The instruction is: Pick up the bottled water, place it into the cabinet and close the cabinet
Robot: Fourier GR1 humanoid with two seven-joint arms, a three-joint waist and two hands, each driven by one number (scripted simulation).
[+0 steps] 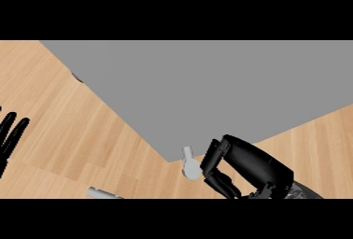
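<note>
Cabinet's handle (pixel 189 164) sits beside right hand's (pixel 243 169) curled fingers near grey cabinet panel's (pixel 207 88) lower corner, over wood counter (pixel 82 135). Long axis roughly upright in view, slightly tilted. Left hand (pixel 10 135) rests at left edge, fingers straight and relaxed.

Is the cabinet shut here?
Shut, apparently: the grey cabinet shows one unbroken face. The right hand is curled beside its handle.
</note>
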